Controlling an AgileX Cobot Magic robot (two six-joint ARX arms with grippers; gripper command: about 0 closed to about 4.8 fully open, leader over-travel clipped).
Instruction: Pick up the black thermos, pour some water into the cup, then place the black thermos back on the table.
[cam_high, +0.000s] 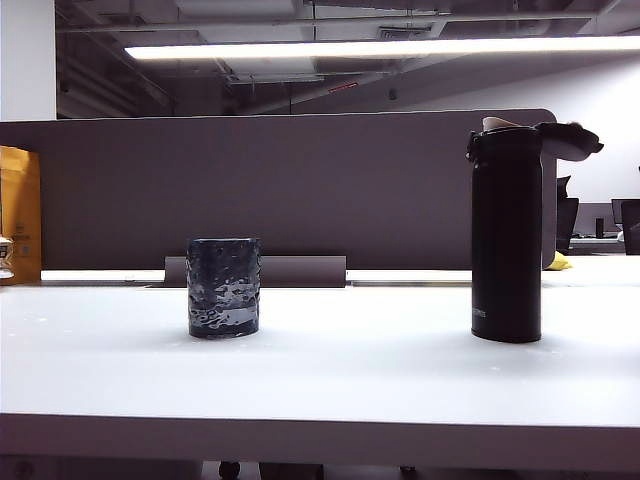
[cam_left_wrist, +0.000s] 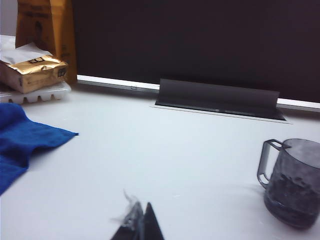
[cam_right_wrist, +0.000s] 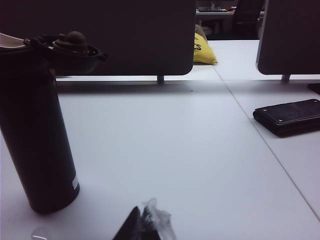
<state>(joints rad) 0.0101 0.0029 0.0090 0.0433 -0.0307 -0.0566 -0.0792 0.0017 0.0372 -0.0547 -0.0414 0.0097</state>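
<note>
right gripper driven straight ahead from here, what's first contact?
Probably nothing soon. The shut right gripper points over bare table toward the grey partition; the black thermos stands off to one side. Depth is unclear.

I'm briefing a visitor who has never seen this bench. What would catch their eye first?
The tall black thermos stands upright on the right of the white table, its flip lid open. Well apart to its left sits the short dimpled cup, also upright. Neither arm shows in the exterior view; the left claw and right claw appear only as shut tips in their wrist views, low over the table and touching nothing.
</note>
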